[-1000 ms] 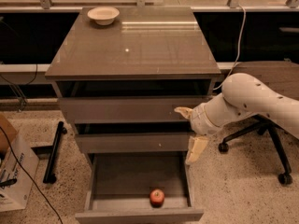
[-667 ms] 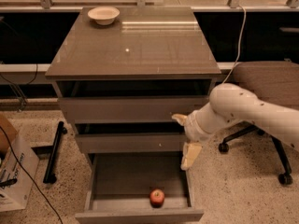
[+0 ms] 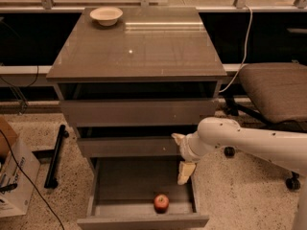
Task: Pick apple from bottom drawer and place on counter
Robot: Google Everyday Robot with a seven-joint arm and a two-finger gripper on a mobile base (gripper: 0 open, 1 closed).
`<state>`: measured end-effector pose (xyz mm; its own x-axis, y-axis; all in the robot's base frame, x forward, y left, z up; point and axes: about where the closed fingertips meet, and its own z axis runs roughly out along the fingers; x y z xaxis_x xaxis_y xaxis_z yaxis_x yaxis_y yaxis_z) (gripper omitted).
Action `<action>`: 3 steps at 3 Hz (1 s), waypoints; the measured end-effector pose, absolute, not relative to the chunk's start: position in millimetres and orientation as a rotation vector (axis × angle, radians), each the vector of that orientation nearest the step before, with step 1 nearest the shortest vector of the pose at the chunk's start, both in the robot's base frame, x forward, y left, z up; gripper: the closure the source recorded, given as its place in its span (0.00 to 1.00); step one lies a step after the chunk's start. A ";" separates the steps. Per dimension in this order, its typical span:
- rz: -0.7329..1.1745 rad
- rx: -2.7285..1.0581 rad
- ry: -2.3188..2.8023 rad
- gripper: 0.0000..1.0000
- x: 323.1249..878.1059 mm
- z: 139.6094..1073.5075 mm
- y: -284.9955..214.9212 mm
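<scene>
Now one apple [image 3: 161, 202] lies in the bottom drawer [image 3: 128, 185] of three; my tool [image 3: 182, 155], spread wide, has dropped lower over its right side.

The bottom drawer [image 3: 125, 182] stood pulled out, and the apple [image 3: 161, 202] lay alone on its grey floor, near the front wall and a little right of centre. The white arm [image 3: 249, 140] reached in from the right, with the gripper [image 3: 183, 155] at the drawer's right side, above and behind the apple and apart from it. Its two cream fingers [image 3: 186, 172] were spread wide with nothing between them, the upper one by the middle drawer [image 3: 124, 146] front. On the glossy counter [image 3: 139, 49] a cream bowl [image 3: 106, 16] sat at the far left corner. A padded chair [image 3: 276, 87] stood right of the cabinet and a cardboard box [image 3: 14, 174] on the floor to the left.
</scene>
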<state>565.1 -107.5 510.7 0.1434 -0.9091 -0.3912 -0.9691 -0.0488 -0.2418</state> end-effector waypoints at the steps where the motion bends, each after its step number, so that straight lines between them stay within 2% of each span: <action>1: 0.185 -1.987 1.795 0.00 564.8 508.7 -107.2; 2: 0.201 -2.014 1.800 0.00 565.2 496.5 -105.9; 3: 0.325 -2.091 1.714 0.00 560.8 461.4 -98.6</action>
<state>560.8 -98.6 461.4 0.2144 -0.8766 -0.4309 -0.9734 -0.1554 -0.1682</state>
